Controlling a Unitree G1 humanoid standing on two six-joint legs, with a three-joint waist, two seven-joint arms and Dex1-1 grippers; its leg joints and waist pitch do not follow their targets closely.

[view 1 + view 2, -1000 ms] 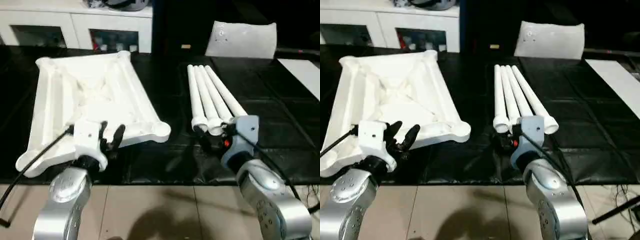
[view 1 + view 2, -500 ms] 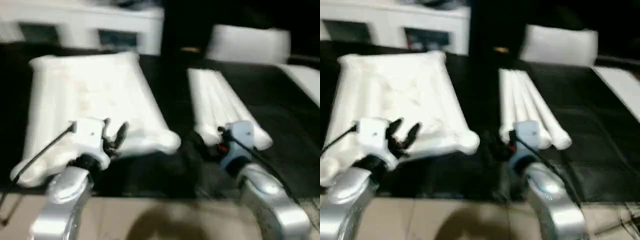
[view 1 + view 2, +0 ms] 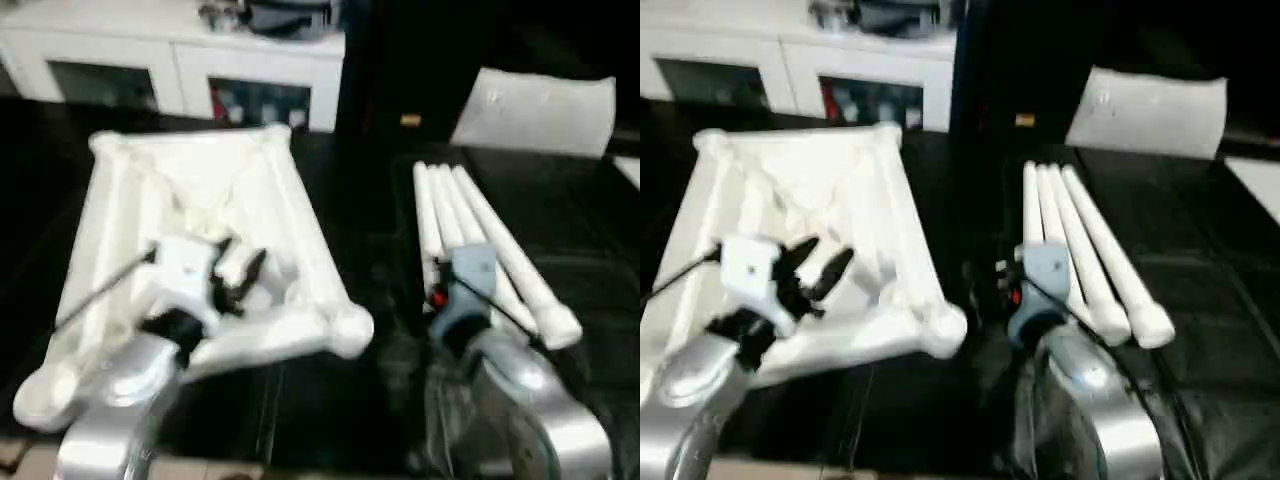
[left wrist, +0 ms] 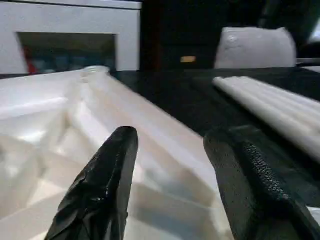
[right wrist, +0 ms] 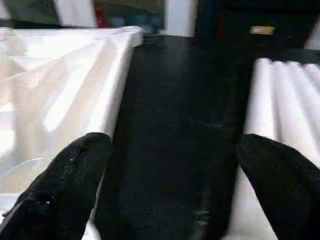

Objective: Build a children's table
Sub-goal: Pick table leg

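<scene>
The table top (image 3: 200, 240) lies ribbed side up on the left half of the black tabletop (image 3: 370, 200), one round corner socket (image 3: 350, 328) near the front edge; the left gripper (image 3: 238, 275) hangs over its near part, fingers (image 4: 107, 175) about half apart, nothing between them, and whether they touch the ribs I cannot tell; the right gripper (image 5: 170, 175) sits low between the top and the legs, fingers (image 5: 70, 170) spread almost fully, holding nothing, black surface showing through the gap; the four legs (image 3: 480, 250) lie side by side on the right half, just beside that gripper; a whitish bag (image 3: 535, 110) rests toward the far right corner; a white cabinet (image 3: 170, 60) stands behind the far edge.
</scene>
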